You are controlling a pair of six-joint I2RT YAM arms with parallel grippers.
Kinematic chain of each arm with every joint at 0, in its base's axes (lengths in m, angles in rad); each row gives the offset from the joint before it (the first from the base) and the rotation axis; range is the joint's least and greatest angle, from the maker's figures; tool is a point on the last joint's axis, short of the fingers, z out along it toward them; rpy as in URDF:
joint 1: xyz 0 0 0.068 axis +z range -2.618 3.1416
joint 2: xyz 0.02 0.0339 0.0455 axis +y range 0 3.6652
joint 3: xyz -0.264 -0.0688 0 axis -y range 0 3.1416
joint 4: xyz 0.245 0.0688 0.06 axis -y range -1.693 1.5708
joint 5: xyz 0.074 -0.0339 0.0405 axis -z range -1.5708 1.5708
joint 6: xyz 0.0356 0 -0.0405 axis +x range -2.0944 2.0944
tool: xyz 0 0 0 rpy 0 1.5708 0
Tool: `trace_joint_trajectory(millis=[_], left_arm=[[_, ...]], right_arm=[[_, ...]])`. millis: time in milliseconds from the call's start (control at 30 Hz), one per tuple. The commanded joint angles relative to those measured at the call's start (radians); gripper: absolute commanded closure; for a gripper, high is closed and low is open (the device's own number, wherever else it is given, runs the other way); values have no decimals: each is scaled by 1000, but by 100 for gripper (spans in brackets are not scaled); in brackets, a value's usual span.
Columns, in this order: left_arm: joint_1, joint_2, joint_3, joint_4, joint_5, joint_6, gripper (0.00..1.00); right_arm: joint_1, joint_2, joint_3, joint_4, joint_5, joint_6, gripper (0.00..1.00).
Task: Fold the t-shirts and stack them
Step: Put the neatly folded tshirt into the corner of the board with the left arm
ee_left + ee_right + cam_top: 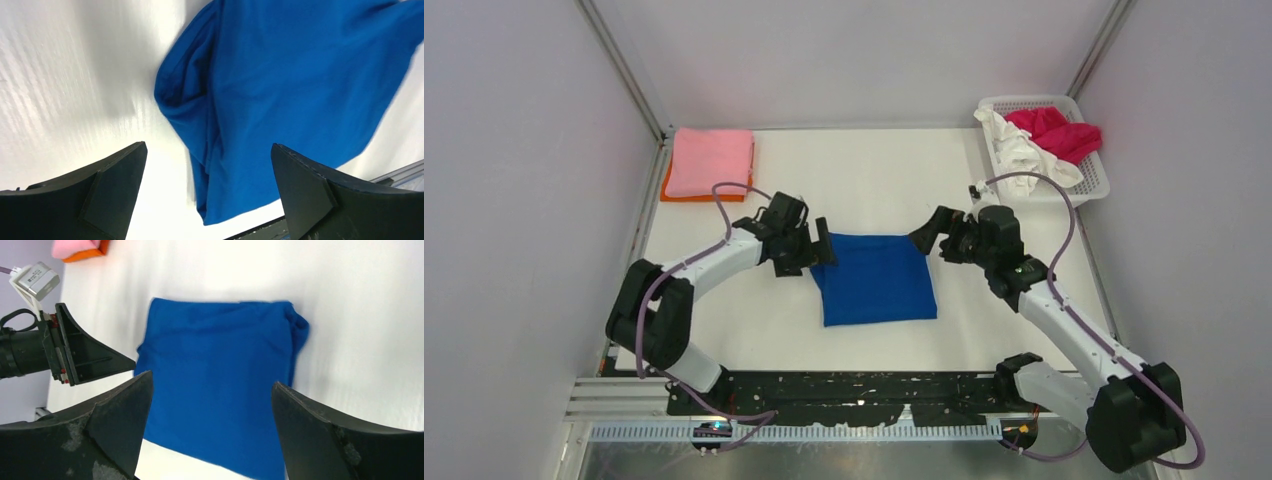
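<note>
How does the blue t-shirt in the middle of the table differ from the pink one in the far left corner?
The blue t-shirt lies alone on the table; the pink t-shirt sits on an orange t-shirt. The blue t-shirt is central, between the left gripper and right gripper; the pink t-shirt lies off in the far left corner. Both are folded into flat rectangles.

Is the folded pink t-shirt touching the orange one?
Touching. The top view shows the pink t-shirt lying directly on the orange t-shirt, whose edge peeks out beneath.
</note>
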Motion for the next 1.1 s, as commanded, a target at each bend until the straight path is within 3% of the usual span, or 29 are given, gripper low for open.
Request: trace_joint_trajectory(millis=[0, 267, 467, 633, 767, 900, 1067], left_arm=[[-24, 67, -19, 53, 42, -42, 1], [-67, 222, 69, 95, 49, -59, 1], [-101, 338, 152, 55, 52, -59, 22], [-148, 400, 253, -74, -82, -55, 51], [-164, 457, 316, -118, -109, -51, 98], [-160, 471, 372, -131, -73, 26, 100], [-130, 429, 495, -278, -339, 113, 100]], right_arm=[[-5, -112, -67, -143, 124, -33, 5], [-10, -206, -101, -259, 205, -114, 5], [-21, -227, -117, -288, 267, -154, 5], [-34, -244, -127, -298, 327, -172, 5], [-41, -246, -130, -302, 341, -176, 4], [-45, -252, -139, -291, 337, -177, 5], [-49, -283, -151, -283, 359, -164, 5]])
